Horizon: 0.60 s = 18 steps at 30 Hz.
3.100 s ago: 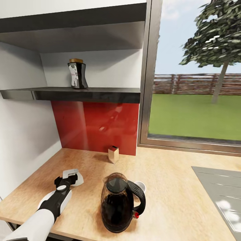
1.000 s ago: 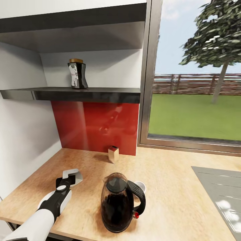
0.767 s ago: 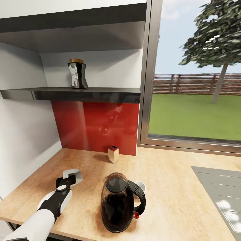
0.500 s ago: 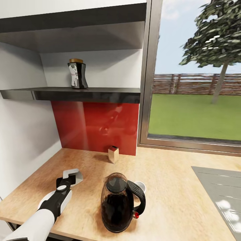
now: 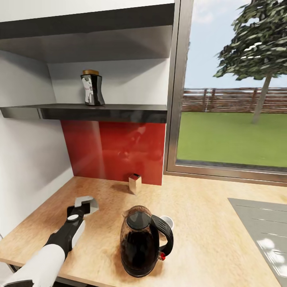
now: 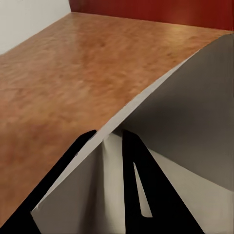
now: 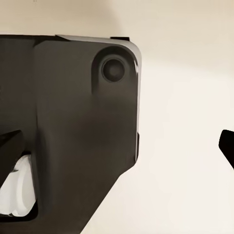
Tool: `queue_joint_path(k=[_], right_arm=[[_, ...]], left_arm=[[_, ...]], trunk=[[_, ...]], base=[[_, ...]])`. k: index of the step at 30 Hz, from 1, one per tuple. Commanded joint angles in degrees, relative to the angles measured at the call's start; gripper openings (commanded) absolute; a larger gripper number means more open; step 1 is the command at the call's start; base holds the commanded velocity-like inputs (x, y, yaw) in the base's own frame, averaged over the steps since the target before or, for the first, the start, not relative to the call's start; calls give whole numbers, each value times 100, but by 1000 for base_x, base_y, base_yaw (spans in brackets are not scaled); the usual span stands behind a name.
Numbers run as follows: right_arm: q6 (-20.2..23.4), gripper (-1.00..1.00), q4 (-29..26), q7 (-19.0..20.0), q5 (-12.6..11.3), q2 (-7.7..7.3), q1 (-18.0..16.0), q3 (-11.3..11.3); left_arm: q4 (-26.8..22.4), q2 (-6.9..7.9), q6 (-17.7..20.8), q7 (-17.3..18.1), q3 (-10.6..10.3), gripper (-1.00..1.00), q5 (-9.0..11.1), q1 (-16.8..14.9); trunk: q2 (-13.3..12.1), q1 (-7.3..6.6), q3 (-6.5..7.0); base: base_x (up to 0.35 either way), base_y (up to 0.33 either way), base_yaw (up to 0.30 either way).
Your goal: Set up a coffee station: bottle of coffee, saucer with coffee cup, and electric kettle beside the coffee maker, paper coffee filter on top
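At the lower left of the head view, the left gripper [image 5: 85,204] is pinching a thin, floppy paper coffee filter [image 5: 90,203] by its edge, fingers together on it, needing a gentle grip.

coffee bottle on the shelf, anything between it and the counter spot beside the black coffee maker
Nothing visible blocks it. The bottle of coffee stands alone on the shelf, open-fronted, and the countertop right of the coffee maker lies bare.

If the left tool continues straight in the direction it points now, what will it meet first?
Probably nothing soon: the left tool, shut on the paper filter, points over bare countertop toward the red backsplash. The small box seems off to the side; depth is uncertain.
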<state>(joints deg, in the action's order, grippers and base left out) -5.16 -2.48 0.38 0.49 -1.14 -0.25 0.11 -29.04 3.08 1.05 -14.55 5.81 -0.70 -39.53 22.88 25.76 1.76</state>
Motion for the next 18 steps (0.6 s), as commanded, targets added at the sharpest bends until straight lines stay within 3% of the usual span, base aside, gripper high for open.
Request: queue_joint_path(k=[1,6,13,18], right_arm=[[-20,100,-5,5,3,-1,-2,-1],[-16,100,-134,6,-4,5,-2,-2],[-20,100,-222,6,-21,0,-2,-13],[-20,100,-238,20,-32,0,-2,-23]], left_arm=[[-115,-7,185,-3,4,-100,-12,-46],[-867,-25,1113,149,-8,-100,-10,-237],[-2161,38,2342,1125,-6,-100,-63,-281],[-2880,42,2775,1241,8,-100,-59,-273]], trunk=[[4,2,-3],[4,2,-3],[4,2,-3],[4,2,-3]], base=[[0,0,0],[0,0,0],[0,0,0],[0,0,0]])
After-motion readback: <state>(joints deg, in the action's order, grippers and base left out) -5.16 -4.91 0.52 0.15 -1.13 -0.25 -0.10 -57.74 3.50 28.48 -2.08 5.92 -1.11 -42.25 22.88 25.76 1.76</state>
